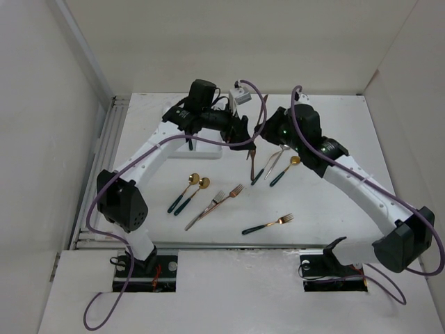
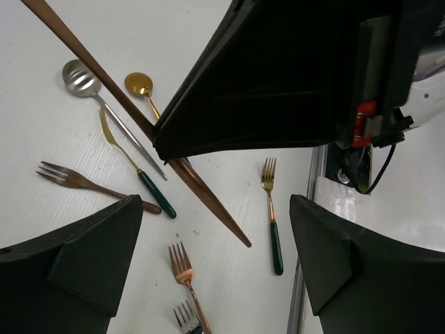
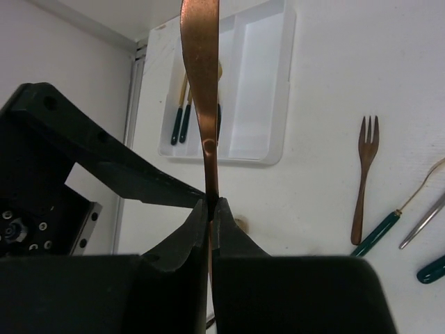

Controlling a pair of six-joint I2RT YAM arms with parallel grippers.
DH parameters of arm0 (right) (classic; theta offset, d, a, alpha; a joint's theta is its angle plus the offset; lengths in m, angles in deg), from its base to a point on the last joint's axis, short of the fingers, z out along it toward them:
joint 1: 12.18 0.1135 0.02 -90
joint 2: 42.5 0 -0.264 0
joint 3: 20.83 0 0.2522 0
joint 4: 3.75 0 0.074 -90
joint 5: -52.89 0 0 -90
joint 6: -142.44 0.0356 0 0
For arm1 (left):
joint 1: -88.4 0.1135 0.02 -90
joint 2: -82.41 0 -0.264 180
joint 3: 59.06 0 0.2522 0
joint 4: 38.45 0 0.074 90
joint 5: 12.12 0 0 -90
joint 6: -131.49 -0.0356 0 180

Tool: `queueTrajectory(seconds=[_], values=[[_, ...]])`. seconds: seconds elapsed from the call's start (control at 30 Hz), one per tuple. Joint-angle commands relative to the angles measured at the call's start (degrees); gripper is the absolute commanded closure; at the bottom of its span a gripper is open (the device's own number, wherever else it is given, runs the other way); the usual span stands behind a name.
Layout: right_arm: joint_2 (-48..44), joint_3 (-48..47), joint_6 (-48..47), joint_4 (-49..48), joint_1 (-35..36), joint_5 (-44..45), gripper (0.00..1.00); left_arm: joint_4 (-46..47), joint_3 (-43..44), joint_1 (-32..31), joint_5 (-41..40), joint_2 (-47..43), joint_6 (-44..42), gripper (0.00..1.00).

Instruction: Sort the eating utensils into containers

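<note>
**Copper knife pinched in the right jaws, left jaws spread around it**

The copper knife (image 3: 201, 69) is held by the right gripper (image 3: 211, 205). Its jaws are pressed together on the narrow shaft, and the broad blade rises to the top centre of the right wrist view. The left gripper (image 2: 215, 209) is seen with its jaws spread wide, one finger at the lower left and one at the lower right of the left wrist view. The knife runs diagonally between them, and neither finger is seen touching it. Both grippers are found at the upper centre of the overhead view.

The white tray (image 3: 256, 90) lies at the top centre of the right wrist view, behind the blade. Green-handled utensils (image 3: 179, 122) are seen in its left compartment. On the bench (image 1: 348, 125), loose pieces are scattered. A silver spoon (image 2: 80, 76) and a gold spoon (image 2: 139, 85) lie at the upper left of the left wrist view. A green-handled fork (image 2: 271, 209) lies right of centre there.
</note>
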Motion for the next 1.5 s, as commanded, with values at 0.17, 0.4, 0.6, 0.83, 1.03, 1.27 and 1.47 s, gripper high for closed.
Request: queueTrajectory(seconds=[0.17,0.4,0.6,0.83,1.03,1.27,1.47], values=[[-0.27,-2.96,3.44,-5.13,2.92,1.51,1.00,6.14,-2.86,-0.15,-2.83,-0.19,3.15,0.23],[0.26,-2.96,4.50,-5.66,3.46,0.90,1.00,7.20,-3.48,-0.15,-2.83,0.33,3.86,0.54],[1.31,-2.96,5.03,-5.66,3.46,-0.15,1.00,7.20,-4.71,0.90,-2.83,0.33,4.65,1.00],[3.77,-3.66,4.95,-6.98,2.32,-4.10,0.86,6.60,-7.52,9.66,-5.89,1.12,7.11,1.00],[3.77,-4.19,0.99,-6.98,1.79,-4.12,0.63,-2.64,-2.52,23.30,-16.70,8.32,5.27,1.00],[3.16,-3.14,-0.68,-6.98,0.64,-3.50,0.63,-1.41,3.80,29.28,-30.41,16.40,1.75,1.00],[3.77,-3.66,-0.68,-6.98,-1.11,-4.03,0.65,-1.94,11.37,31.58,-34.11,24.32,1.22,1.00]])
